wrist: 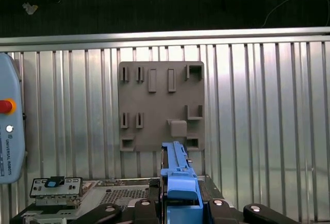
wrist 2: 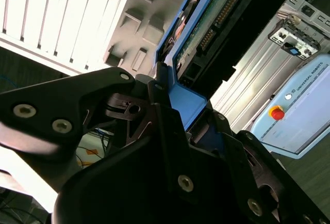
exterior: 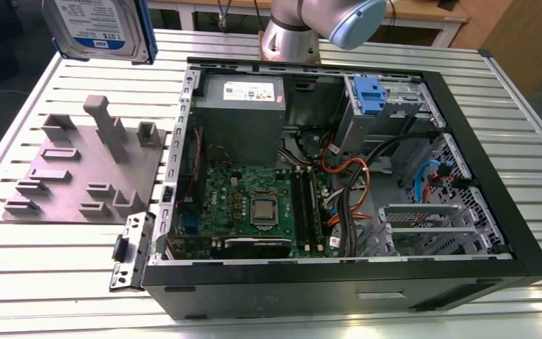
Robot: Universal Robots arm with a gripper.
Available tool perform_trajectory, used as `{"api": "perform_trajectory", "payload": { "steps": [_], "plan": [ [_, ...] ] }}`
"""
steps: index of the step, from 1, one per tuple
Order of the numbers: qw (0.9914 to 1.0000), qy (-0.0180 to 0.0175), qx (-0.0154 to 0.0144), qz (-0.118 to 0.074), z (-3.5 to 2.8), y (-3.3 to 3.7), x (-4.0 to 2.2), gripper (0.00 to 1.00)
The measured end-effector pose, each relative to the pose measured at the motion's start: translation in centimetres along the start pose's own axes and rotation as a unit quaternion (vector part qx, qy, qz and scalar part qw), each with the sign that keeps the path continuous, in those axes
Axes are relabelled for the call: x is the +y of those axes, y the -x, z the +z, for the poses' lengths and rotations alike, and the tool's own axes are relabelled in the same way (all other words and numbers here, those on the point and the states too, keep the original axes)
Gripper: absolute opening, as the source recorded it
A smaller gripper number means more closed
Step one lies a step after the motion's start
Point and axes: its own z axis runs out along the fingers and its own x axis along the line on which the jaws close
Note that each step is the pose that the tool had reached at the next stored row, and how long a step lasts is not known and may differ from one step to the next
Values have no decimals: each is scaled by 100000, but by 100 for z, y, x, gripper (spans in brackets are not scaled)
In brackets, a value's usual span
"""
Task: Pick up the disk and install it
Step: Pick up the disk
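The slatted desk (exterior: 45, 282) carries an open computer case (exterior: 346, 286) at the centre of the exterior view, with a grey fixture plate (exterior: 64, 176) at mid-left. The disk (exterior: 97, 25) hangs in the air at the upper left of the frame. In the second wrist view, the pincer (wrist 2: 186, 108) is clamped on its blue rail.

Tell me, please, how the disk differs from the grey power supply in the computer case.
The disk is held up by the gripper, outside the computer case; the power supply sits inside it. The disk is a thin slab framed by blue rails; the power supply is a plain grey box without rails. The disk's label is white and blue; the power supply's sticker is white. Both are rectangular and labelled.
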Motion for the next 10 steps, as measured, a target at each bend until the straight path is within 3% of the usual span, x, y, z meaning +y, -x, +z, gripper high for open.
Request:
{"api": "perform_trajectory", "payload": {
  "steps": [10],
  "plan": [
    [100000, 6, 4, 2, -2, -73, -41, 36]
  ]
}}
